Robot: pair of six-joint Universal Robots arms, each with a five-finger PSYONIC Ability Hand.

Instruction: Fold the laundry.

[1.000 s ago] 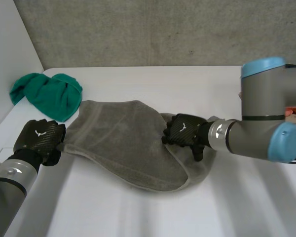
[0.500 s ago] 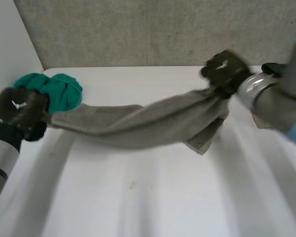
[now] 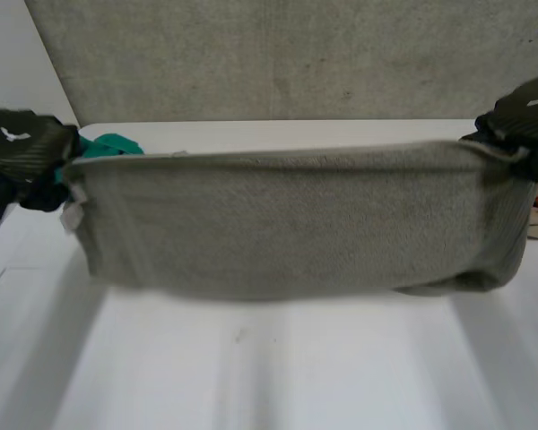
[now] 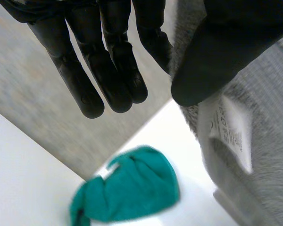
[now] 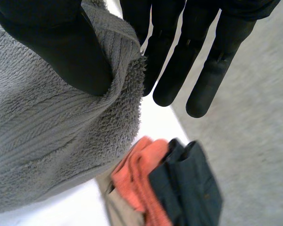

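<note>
If left hand [image 3: 20,148] loosens: its thumb-pinched corner of the grey towel [image 3: 296,219] likely drops.
Right hand [image 3: 531,112]: thumb pinches the opposite corner; shallow hold, equal slip risk.

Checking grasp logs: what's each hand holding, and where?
Both hold the grey towel, stretched between them: left hand pinches one top corner beside the white label, right hand the other top corner.

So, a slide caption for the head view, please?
Left hand and right hand hold a grey towel stretched wide between them.
</note>
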